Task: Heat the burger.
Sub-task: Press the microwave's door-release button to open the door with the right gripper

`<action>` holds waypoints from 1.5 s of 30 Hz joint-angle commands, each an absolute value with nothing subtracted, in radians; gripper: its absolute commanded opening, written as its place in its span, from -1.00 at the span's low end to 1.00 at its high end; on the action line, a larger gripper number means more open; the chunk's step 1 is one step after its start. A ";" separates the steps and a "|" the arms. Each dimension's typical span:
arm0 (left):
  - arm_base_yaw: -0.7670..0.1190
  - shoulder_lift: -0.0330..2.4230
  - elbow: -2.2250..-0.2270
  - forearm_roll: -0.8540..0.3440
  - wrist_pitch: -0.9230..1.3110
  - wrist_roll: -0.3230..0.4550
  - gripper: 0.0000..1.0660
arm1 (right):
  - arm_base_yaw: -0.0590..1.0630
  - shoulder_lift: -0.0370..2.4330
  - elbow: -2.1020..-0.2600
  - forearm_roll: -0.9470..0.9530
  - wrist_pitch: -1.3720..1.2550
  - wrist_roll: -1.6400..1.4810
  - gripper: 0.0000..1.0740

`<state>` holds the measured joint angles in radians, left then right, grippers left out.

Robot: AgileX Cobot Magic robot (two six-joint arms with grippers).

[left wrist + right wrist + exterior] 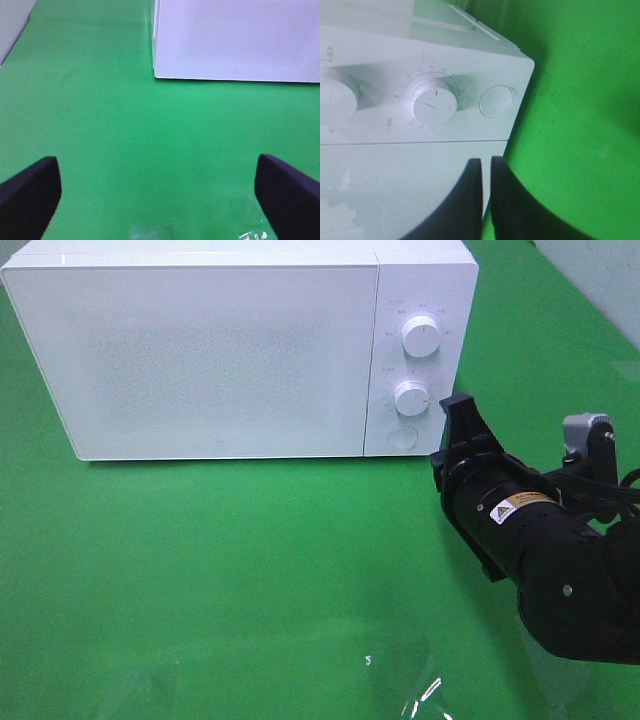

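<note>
a green cloth [250,570] is covering the whole table, and a white microwave [200,350] is sitting at the back of it with its door [210,360] closed. the burger isn't showing in any view; it may be lying behind that frosted door, but i cannot tell.

the right gripper [486,162] is hanging just beside the control panel, its fingers pinched narrow with only a slit between them and nothing in it. they are pointing toward the round button [402,437] below the lower knob [411,397]. the left gripper [157,177] is waiting over bare cloth in front of the oven, fingers spread wide and empty.

to me the controls step is looking like the one in hand. the next move is calling for a straight, gentle poke at the button, or a grip around the knob, which would need those fingers opening first.
</note>
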<state>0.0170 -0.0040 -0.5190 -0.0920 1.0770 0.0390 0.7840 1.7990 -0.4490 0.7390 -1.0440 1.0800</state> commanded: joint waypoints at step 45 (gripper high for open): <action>0.019 -0.020 -0.516 -0.100 1.068 0.035 0.81 | 0.637 1.987 -0.688 0.580 -0.876 1.413 -1.00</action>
<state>0.0170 -0.0040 -0.5190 -0.0920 1.0770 0.0390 0.6410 1.9860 -0.6780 0.5930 -0.8830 1.4160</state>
